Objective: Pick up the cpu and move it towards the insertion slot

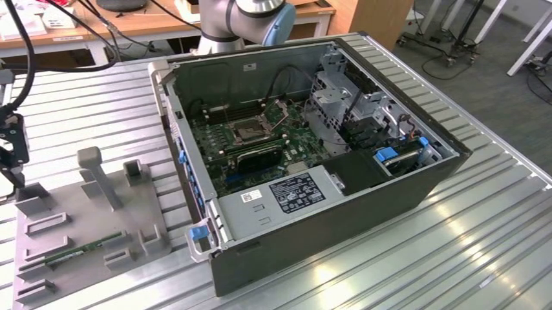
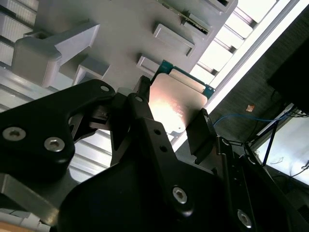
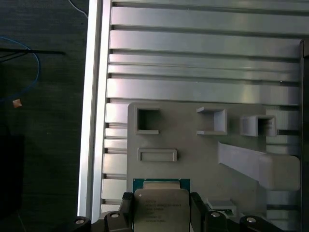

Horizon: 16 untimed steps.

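In both wrist views the cpu point(image 3: 161, 205) point(image 2: 176, 96), a flat square chip with a silvery top and a green rim, sits between my two black fingers. My gripper point(image 3: 161, 215) point(image 2: 171, 113) is shut on its opposite edges, over the corner of the grey holder plate point(image 3: 193, 159). In the exterior view my gripper point(image 1: 10, 158) hangs at the far left edge, above that plate point(image 1: 86, 226). The insertion slot point(image 1: 250, 130), a square dark socket with a metal frame, lies on the green board inside the open computer case, well off toward the exterior view's right of my gripper.
The open computer case point(image 1: 302, 155) stands mid-table with tall walls around the board. The grey plate carries raised posts point(image 1: 99, 177) and a green memory stick point(image 1: 82, 250). The ribbed aluminium table's edge point(image 3: 91, 96) runs close beside the plate. The arm's base point(image 1: 242, 22) stands behind the case.
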Each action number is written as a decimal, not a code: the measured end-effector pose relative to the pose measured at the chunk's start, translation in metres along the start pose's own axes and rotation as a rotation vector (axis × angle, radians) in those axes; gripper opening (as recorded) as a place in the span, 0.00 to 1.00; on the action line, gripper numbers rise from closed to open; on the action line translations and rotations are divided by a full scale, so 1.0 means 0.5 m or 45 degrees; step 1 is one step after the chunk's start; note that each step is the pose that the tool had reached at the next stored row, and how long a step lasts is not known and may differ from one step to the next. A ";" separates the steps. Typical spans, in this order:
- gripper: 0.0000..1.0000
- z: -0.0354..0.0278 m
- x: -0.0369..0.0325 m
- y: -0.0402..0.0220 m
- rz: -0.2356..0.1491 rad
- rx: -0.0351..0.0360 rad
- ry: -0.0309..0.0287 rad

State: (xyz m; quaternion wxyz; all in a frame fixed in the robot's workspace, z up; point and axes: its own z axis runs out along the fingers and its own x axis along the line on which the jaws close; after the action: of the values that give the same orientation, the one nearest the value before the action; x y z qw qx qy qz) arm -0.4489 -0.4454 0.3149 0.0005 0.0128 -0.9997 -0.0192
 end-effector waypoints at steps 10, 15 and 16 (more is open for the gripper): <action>0.55 -0.016 0.000 0.001 0.000 0.0000 0.0000; 0.55 -0.031 0.000 0.001 0.000 0.0000 0.0000; 0.55 -0.034 0.000 0.001 0.000 0.0001 0.0001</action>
State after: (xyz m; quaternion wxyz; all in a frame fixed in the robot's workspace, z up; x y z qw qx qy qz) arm -0.4489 -0.4454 0.3320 0.0005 0.0128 -0.9997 -0.0192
